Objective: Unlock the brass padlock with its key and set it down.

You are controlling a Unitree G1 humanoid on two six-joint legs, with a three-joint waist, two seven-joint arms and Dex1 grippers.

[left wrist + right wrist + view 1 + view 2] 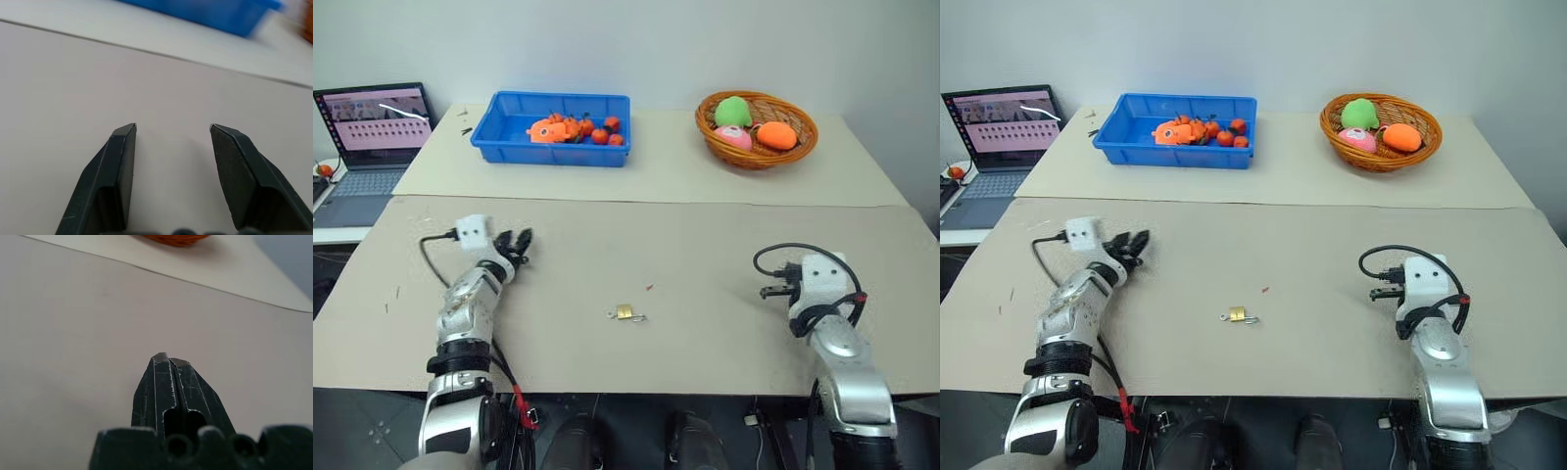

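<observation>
The brass padlock [624, 311] lies flat on the beige table [705, 235] near the front edge, between my two arms, its thin silver shackle [1224, 316] toward my left. A thin silvery key [639, 318] lies against its right side; whether it is inserted I cannot tell. My left gripper [516, 238] hovers well to the padlock's left, pointing forward; in the left wrist view its fingers [122, 166] stand apart over bare table with nothing between them. My right gripper [168, 357] is far right of the padlock, its fingers pressed together and empty.
A blue bin [558, 152] with orange toys stands at the back left, and a wicker basket [756, 159] of soft toys at the back right. A laptop [372, 137] sits off the table's left side. A seam [656, 202] crosses the table.
</observation>
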